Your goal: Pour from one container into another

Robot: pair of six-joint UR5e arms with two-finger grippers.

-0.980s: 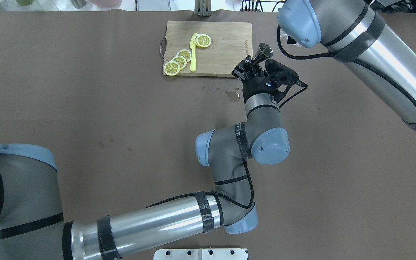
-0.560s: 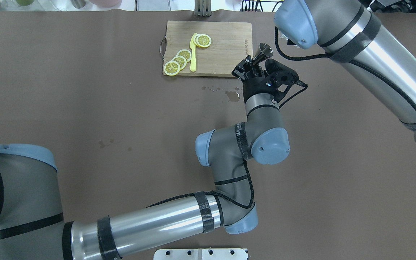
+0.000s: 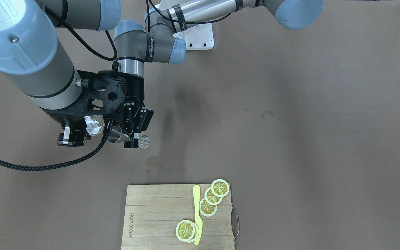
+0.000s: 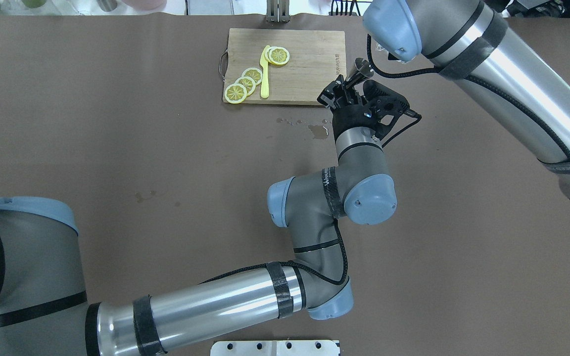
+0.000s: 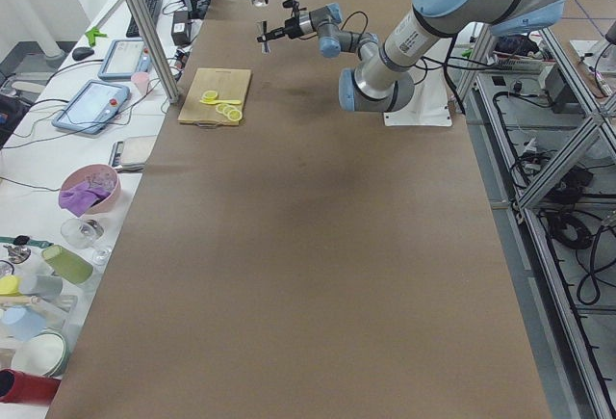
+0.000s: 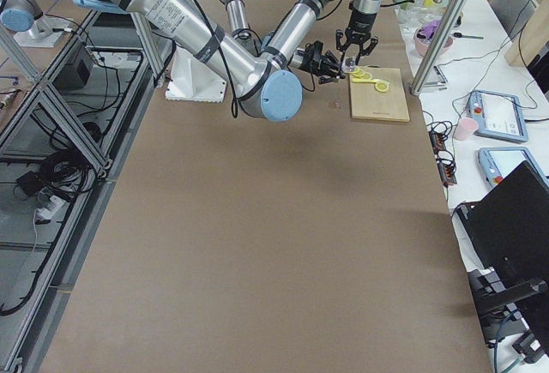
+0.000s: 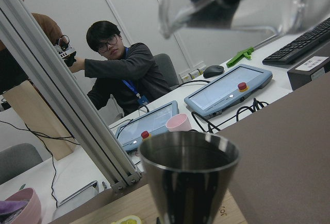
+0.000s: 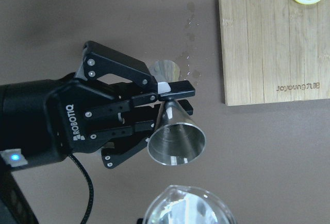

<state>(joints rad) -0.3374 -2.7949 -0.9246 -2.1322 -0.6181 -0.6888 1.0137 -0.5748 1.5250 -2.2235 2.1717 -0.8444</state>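
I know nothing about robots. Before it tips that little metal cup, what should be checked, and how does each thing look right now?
1. Left gripper clamped on the jigger at its waist: ok.
2. Glass held up by the right gripper: ok, though the grip is mostly hidden.
3. Jigger mouth over the glass rim: not ok, it sits beside the rim.
4. Liquid in the jigger: cannot tell.
5. Table dry below: not ok, wet spots show.

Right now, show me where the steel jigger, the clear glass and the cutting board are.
steel jigger (image 8: pixel 176 142): right wrist view, inside the open cone facing the camera.
clear glass (image 8: pixel 188 209): right wrist view, its mouth at the bottom edge.
cutting board (image 4: pixel 309 64): overhead view, bare wood of its top face.
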